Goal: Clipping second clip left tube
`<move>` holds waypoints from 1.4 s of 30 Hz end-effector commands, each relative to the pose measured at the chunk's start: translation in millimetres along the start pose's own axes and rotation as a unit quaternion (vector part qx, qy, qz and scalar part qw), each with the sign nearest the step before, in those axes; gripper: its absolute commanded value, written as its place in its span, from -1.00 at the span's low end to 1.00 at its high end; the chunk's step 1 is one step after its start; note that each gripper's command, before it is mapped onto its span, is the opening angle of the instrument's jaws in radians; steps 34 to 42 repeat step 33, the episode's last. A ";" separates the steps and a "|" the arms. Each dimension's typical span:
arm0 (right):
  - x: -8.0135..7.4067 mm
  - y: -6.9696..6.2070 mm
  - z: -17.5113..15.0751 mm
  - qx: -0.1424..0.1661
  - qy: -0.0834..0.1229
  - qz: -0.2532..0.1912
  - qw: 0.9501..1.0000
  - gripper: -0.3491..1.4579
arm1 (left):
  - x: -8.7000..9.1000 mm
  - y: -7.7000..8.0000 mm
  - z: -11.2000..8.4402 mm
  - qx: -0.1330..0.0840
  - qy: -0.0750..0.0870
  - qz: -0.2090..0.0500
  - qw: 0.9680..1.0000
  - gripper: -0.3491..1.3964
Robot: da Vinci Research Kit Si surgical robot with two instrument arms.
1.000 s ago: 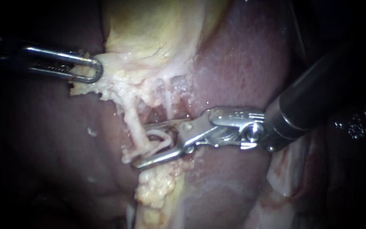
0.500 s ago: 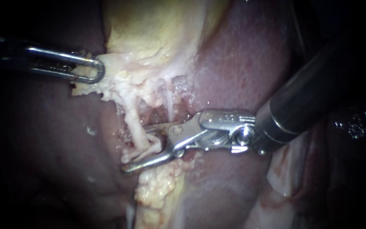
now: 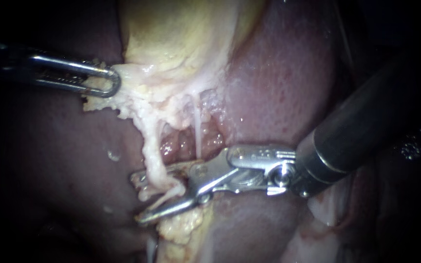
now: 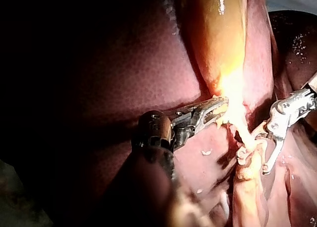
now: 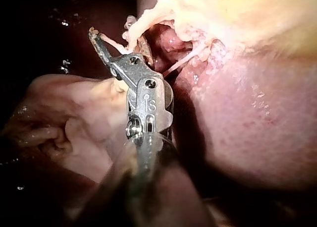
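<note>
Jaws of the slender steel right instrument (image 3: 138,197) stand open astride the pale, cord-like left tube (image 3: 153,160).
The tube drops from the yellow gallbladder (image 3: 171,39) over the dark red liver (image 3: 278,73), with a thin white strand (image 3: 198,131) just beside it on the shaft side. The left instrument (image 3: 108,80) clamps pale yellow fatty tissue (image 3: 123,104) at the gallbladder's lower edge. Bare liver lies beyond the open jaw tips.

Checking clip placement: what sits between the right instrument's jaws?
The pale, stringy left tube crosses between the silver right instrument's open jaws, in the endoscope view.
</note>
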 end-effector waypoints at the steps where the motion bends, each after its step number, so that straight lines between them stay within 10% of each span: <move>1: 0.1 -0.3 0.1 0.000 0.000 0.006 1.000 -0.17 | 0.0 0.0 0.0 0.000 0.000 0.000 1.000 -1.00; 14: 0.5 -1.3 -1.2 0.000 0.002 0.060 0.998 -1.00 | 0.0 0.0 -0.1 0.000 0.000 0.000 1.000 -1.00; 30: -0.1 -1.0 -1.4 0.000 0.001 0.068 0.998 -1.00 | 0.1 -0.2 -0.1 -0.001 0.000 0.000 1.000 -1.00; 33: -0.5 -0.3 -1.6 -0.025 0.008 0.070 0.997 -0.39 | 0.1 -0.2 -0.1 -0.001 0.000 0.000 1.000 -1.00; 42: -0.5 -0.3 -1.6 -0.025 0.008 0.070 0.997 -0.39 | 0.1 -0.2 -0.1 -0.001 0.000 0.000 1.000 -1.00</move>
